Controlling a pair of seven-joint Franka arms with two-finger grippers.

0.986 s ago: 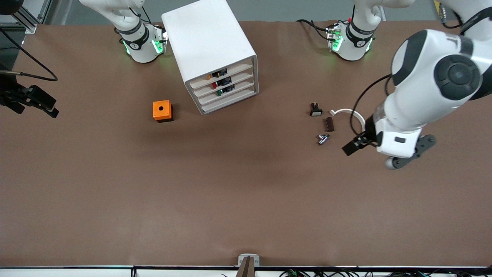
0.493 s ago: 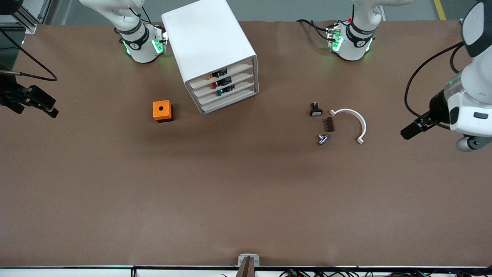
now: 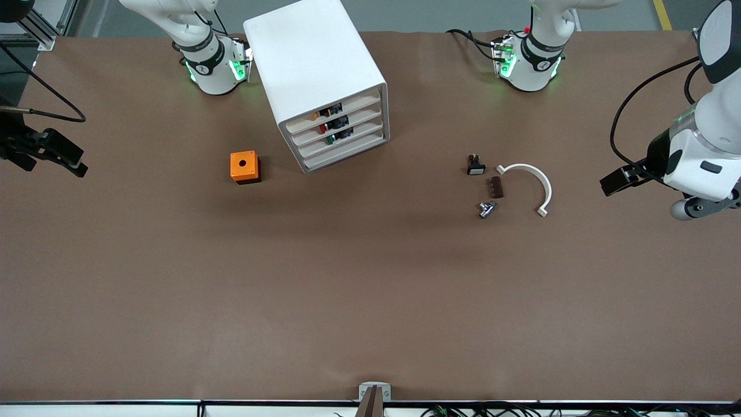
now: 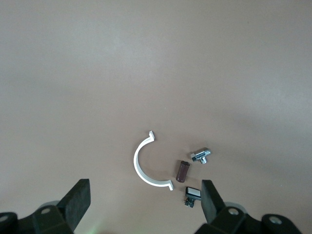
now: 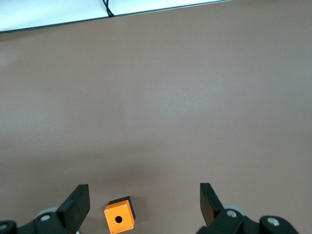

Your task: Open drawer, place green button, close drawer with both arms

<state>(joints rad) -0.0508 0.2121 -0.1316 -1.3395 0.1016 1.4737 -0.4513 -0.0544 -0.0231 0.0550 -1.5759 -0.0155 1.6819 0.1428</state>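
The white cabinet (image 3: 315, 63) stands near the right arm's base with all its drawers pushed in. The third drawer down (image 3: 356, 139) shows a small green-capped button (image 3: 330, 139) with a black body through its front. My left gripper (image 3: 615, 182) hangs open and empty over the left arm's end of the table, apart from the small parts; in the left wrist view (image 4: 145, 192) its fingers stand wide apart. My right gripper (image 3: 74, 164) waits open and empty at the right arm's end of the table; it also shows in the right wrist view (image 5: 144, 195).
An orange cube with a hole (image 3: 245, 167) (image 5: 119, 219) sits beside the cabinet. Toward the left arm's end lie a black switch with a white face (image 3: 475, 166) (image 4: 192, 194), a brown piece (image 3: 495, 187), a metal fitting (image 3: 486, 209) and a white curved clip (image 3: 535, 179) (image 4: 141, 168).
My left arm has swung away from over the small parts toward its own end of the table, uncovering the white clip. The right arm has not moved.
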